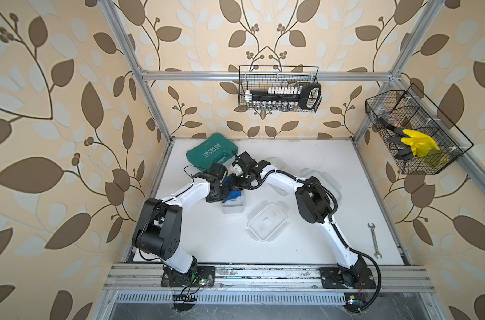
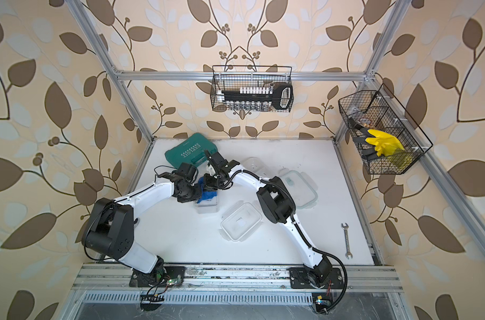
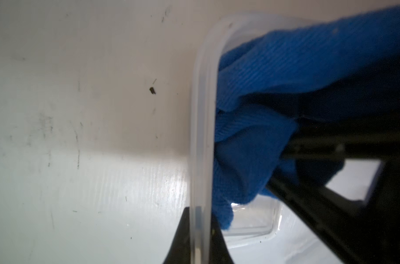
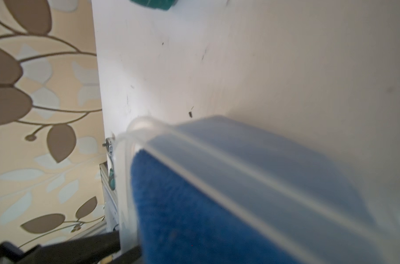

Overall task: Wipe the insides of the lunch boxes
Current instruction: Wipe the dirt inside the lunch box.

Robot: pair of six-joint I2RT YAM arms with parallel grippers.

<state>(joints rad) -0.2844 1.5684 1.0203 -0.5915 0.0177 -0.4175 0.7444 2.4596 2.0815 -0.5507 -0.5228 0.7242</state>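
Note:
A deep clear lunch box (image 1: 233,207) stands on the white table left of centre, with a blue cloth (image 1: 235,194) inside it. My left gripper (image 3: 200,214) is shut on the tub's rim (image 3: 201,137), one finger on each side of the wall. My right gripper (image 1: 237,185) reaches into the tub from behind, shut on the cloth (image 3: 286,68). The cloth (image 4: 194,217) hides that gripper's jaws in the right wrist view. A second clear lunch box (image 2: 253,163) stands behind my right forearm, partly hidden.
A green tool case (image 1: 212,152) lies at the back left, close to both wrists. A flat clear lid (image 1: 267,223) lies in the middle and another lid (image 2: 305,191) under my right elbow. A wrench (image 1: 374,241) lies at the right. Wire baskets (image 1: 278,88) hang on the walls.

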